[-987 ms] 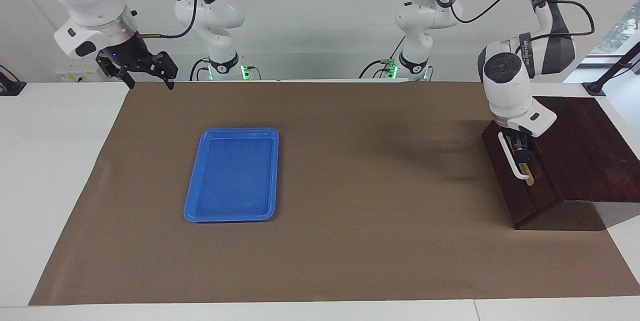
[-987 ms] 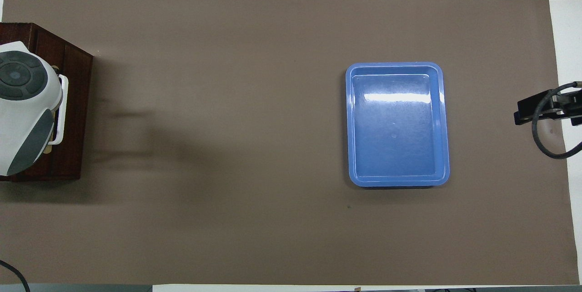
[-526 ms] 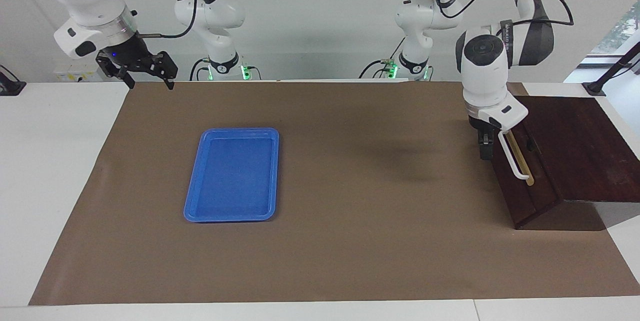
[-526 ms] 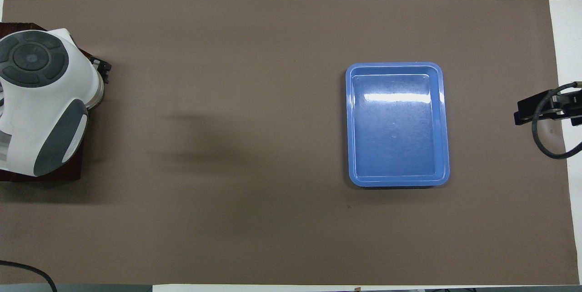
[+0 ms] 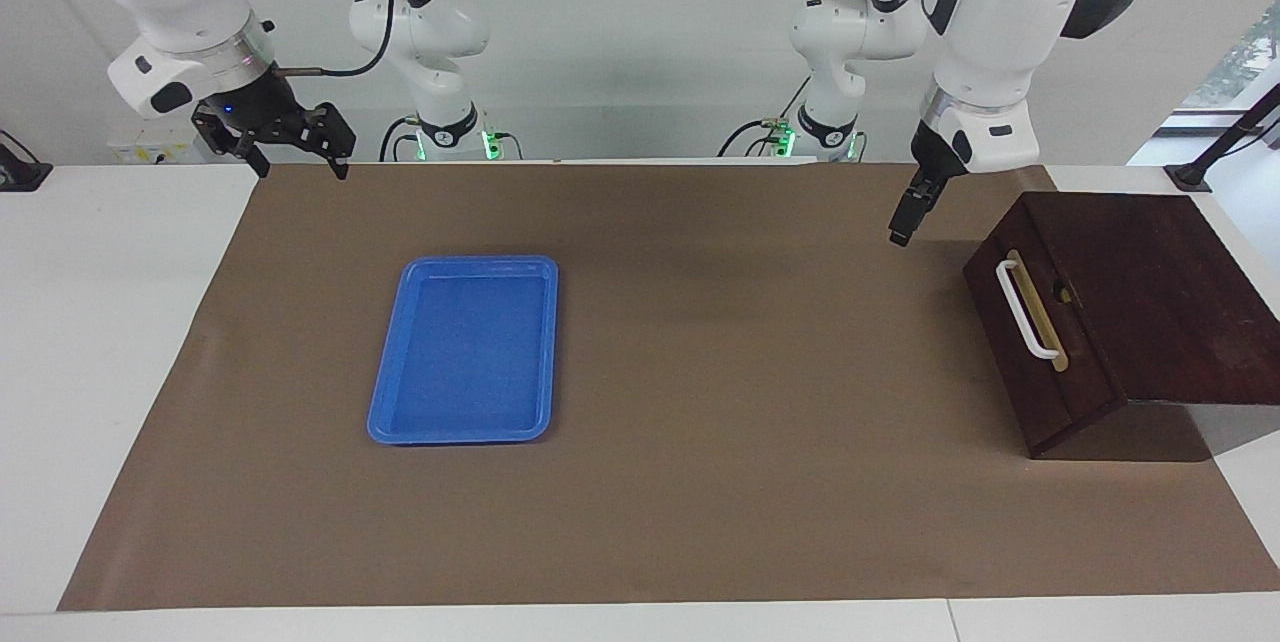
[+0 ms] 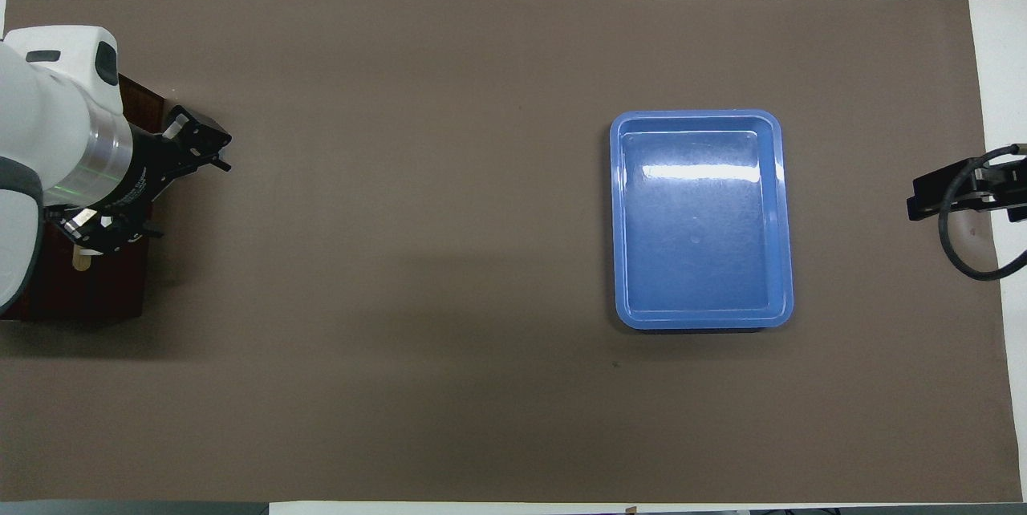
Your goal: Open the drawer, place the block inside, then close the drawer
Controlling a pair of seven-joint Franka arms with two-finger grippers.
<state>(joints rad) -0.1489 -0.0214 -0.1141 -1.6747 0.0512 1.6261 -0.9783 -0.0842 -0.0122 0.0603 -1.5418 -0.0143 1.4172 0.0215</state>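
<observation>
We see the left gripper (image 5: 903, 222) up in the air over the brown mat (image 5: 700, 372), just off the middle of the dark wooden box's drawer front, and it touches nothing. From the overhead camera its two fingers (image 6: 196, 134) stand wide apart, and nothing sits between them. The drawer (image 5: 1030, 342) is at the left arm's end of the surface, its dark front pushed in against the box, the white bar handle (image 5: 1025, 307) lying across the tan strip. We catch only a thin slit along the top edge of the front, with a speck of yellow in it; we cannot tell whether that speck is the block, and we spot no block anywhere on the mat.

Over at the right arm's end, the right gripper (image 5: 290, 147) hangs over the short edge of the mat, where brown meets the white surface (image 5: 110, 352). Its fingers are spread wide and carry nothing, and the arm waits there.

Between the two ends we have the flat blue tray (image 5: 385, 392), lying on the mat toward the right arm's end and well apart from the box. It has nothing in it, and neither gripper is near it.
</observation>
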